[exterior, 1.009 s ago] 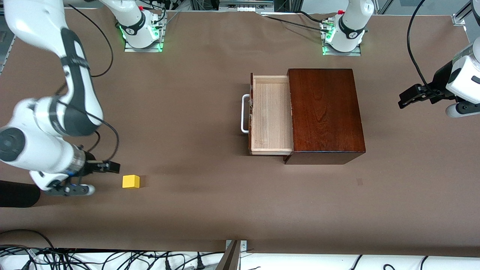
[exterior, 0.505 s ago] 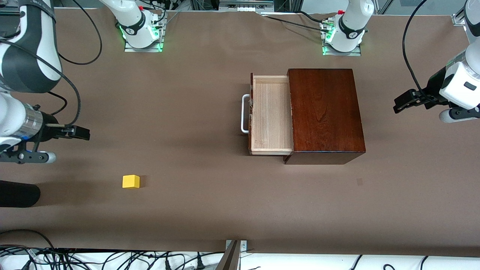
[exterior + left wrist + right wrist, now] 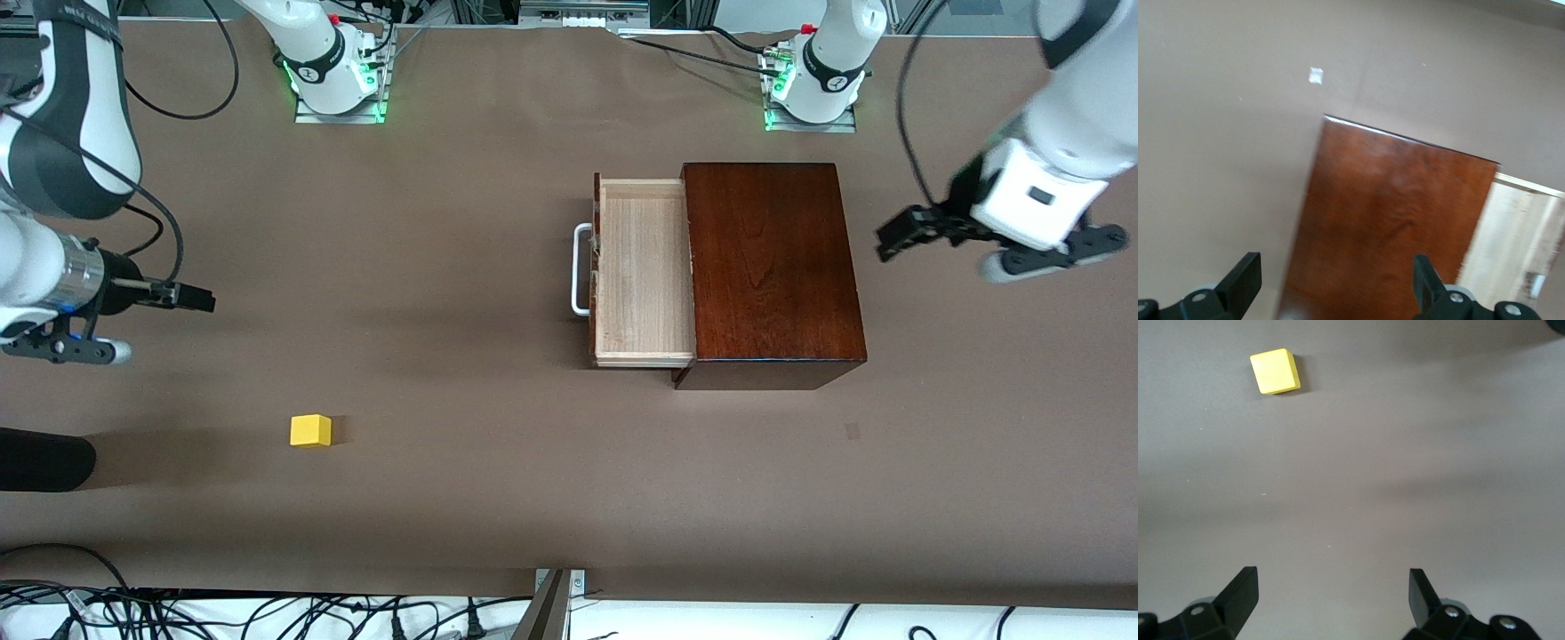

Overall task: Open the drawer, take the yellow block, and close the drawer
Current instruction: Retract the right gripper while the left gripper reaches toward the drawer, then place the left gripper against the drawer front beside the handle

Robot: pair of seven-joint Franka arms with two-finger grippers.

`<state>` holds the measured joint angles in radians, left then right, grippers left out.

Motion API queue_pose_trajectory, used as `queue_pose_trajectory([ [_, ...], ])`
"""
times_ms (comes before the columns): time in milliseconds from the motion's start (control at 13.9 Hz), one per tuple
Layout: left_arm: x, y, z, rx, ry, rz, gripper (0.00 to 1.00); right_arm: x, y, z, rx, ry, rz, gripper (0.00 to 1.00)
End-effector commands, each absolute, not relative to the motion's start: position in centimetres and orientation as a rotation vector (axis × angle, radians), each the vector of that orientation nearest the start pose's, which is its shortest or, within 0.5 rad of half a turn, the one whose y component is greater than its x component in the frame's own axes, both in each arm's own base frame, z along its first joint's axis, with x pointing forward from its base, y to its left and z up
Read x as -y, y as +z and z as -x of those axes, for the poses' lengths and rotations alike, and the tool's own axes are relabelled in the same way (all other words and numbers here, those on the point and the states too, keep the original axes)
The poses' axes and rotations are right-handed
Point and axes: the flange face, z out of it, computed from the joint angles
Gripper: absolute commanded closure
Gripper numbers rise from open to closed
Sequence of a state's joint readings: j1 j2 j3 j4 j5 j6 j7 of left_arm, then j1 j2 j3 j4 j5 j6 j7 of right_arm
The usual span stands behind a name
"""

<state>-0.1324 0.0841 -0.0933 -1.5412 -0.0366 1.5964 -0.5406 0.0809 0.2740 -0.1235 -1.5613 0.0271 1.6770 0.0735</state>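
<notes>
The drawer (image 3: 642, 271) stands pulled out of the dark wooden box (image 3: 772, 267), its pale tray bare and its white handle (image 3: 580, 269) facing the right arm's end. On the cloth, nearer the front camera and toward the right arm's end, lies the yellow block (image 3: 310, 430). My right gripper (image 3: 197, 299) hangs open over the table, away from the block, which shows ahead of it (image 3: 1275, 371) in the right wrist view. My left gripper (image 3: 892, 240) is open and empty over the table by the box's end toward the left arm; the left wrist view shows the box (image 3: 1391, 220) and the drawer (image 3: 1511, 240).
A black rounded object (image 3: 44, 460) pokes in at the right arm's end of the table, near the block. Cables (image 3: 267, 613) run along the table's front edge. The arm bases (image 3: 336, 80) (image 3: 813, 89) stand at the back edge.
The right gripper has drawn away from the yellow block toward its base, leaving the block on the cloth. The left gripper has swung in toward the box. The drawer has not moved.
</notes>
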Motion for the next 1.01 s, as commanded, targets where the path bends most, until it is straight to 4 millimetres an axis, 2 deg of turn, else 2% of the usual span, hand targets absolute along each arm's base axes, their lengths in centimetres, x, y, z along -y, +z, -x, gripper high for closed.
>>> queue_pose_trajectory([
  [0, 19.5, 59.5, -56.2, 0.656, 0.128, 3.088, 0.0, 3.3, 50.5, -60.2, -0.164, 0.175, 3.125, 0.0],
  [72, 21.9, 59.4, -55.6, 0.702, 0.132, 3.072, 0.0, 3.8, 51.6, -59.7, -0.17, 0.16, 3.125, 0.0],
  [216, 27.6, 57.7, -53.9, 0.813, 0.166, 3.013, 0.0, 3.8, 53.9, -58.8, -0.159, 0.12, 3.123, 0.0],
  [433, 36.0, 54.6, -50.6, 0.983, 0.198, 2.905, 0.0, 3.6, 56.6, -58.4, -0.145, 0.053, 3.126, 0.0],
  [577, 41.5, 51.9, -49.0, 1.113, 0.208, 2.816, 0.0, 3.0, 57.7, -57.9, -0.118, 0.103, 3.156, 0.0],
  [649, 43.9, 50.5, -48.5, 1.165, 0.208, 2.778, 0.0, 2.5, 57.7, -57.8, -0.103, 0.118, 3.16, 0.0],
  [793, 47.5, 48.2, -48.0, 1.258, 0.207, 2.717, 0.0, 1.6, 58.7, -57.4, -0.077, 0.085, 3.162, 0.0],
  [937, 50.9, 45.8, -47.5, 1.331, 0.198, 2.676, 0.0, 1.8, 59.3, -57.2, -0.081, 0.065, 3.161, 0.0],
])
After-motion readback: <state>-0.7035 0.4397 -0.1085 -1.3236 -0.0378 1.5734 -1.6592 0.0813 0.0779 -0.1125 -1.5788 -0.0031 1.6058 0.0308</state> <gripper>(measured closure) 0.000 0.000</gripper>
